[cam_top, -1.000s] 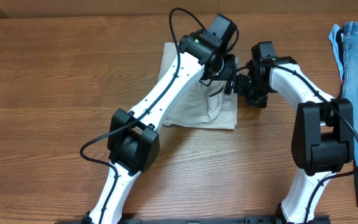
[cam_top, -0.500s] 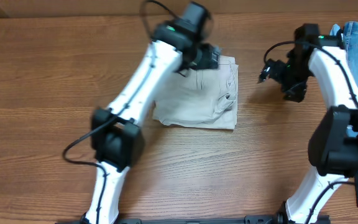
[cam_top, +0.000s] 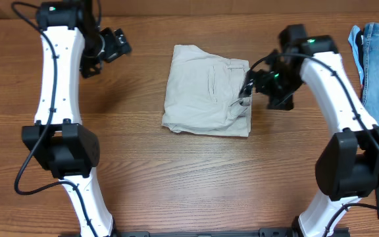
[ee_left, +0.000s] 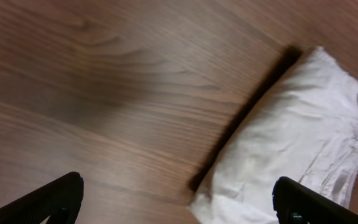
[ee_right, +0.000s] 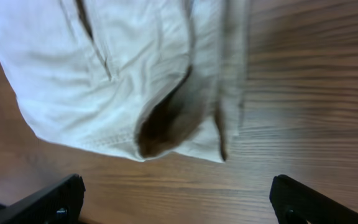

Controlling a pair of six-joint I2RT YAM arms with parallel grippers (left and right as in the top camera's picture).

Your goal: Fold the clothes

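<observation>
The cream khaki shorts (cam_top: 207,90) lie folded into a rough square on the wooden table. They also show in the left wrist view (ee_left: 297,137) and in the right wrist view (ee_right: 135,68). My left gripper (cam_top: 119,43) is open and empty, up at the far left, well away from the shorts. My right gripper (cam_top: 251,85) is open and empty, just at the shorts' right edge, by the waistband fold. In the right wrist view its fingertips (ee_right: 61,199) stand wide apart over bare wood in front of the cloth.
Blue denim jeans (cam_top: 378,72) lie at the table's right edge, beside the right arm. The wooden table (cam_top: 176,178) spreads in front of the shorts, between the two arm bases.
My left arm has swung from over the shorts far out to the upper left. My right gripper moved away to the right, then came back to the shorts' right edge. The shorts lie flatter.
</observation>
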